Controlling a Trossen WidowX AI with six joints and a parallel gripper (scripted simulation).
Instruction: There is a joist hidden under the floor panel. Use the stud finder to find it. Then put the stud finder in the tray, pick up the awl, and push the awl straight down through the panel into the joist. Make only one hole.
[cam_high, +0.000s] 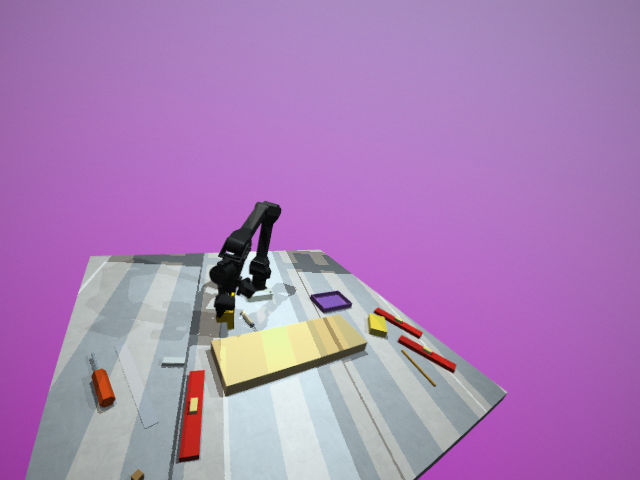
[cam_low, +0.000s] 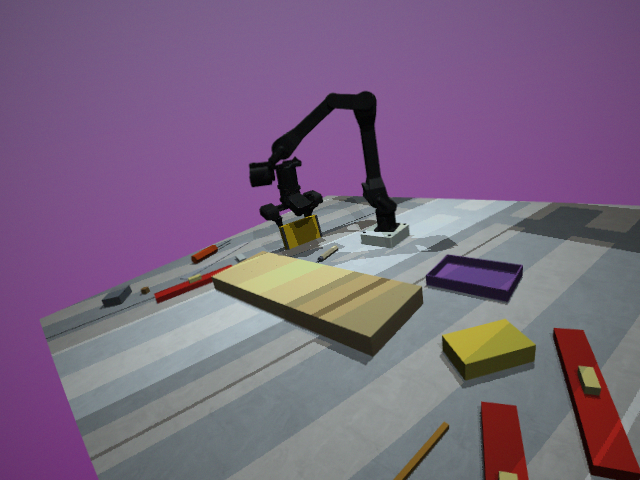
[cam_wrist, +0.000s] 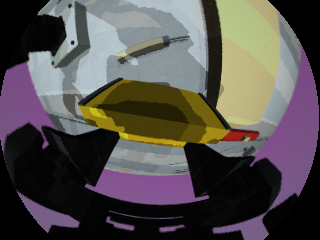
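My gripper (cam_high: 225, 310) (cam_low: 296, 220) (cam_wrist: 154, 130) is shut on the yellow stud finder (cam_high: 227, 320) (cam_low: 301, 233) (cam_wrist: 150, 110), which has dark side edges. It holds the stud finder over the table, off the floor panel, near the panel's left end in the top view. The pale floor panel (cam_high: 258, 358) (cam_low: 305, 294) (cam_wrist: 245, 75) lies flat; no hole can be made out in it. The awl (cam_high: 247, 317) (cam_low: 328, 253) (cam_wrist: 145, 50), with a beige handle and thin metal tip, lies between the panel and the arm's base. The purple tray (cam_high: 331, 300) (cam_low: 475, 279) is empty. The joist is hidden.
A yellow block (cam_high: 377, 324) (cam_low: 488, 346), two red levels (cam_high: 413, 347) (cam_low: 594, 413) and a thin brown stick (cam_high: 418, 367) (cam_low: 423, 449) lie beyond the panel's right end. Another red level (cam_high: 191, 428) and an orange screwdriver (cam_high: 102, 386) (cam_low: 204, 253) lie on the left.
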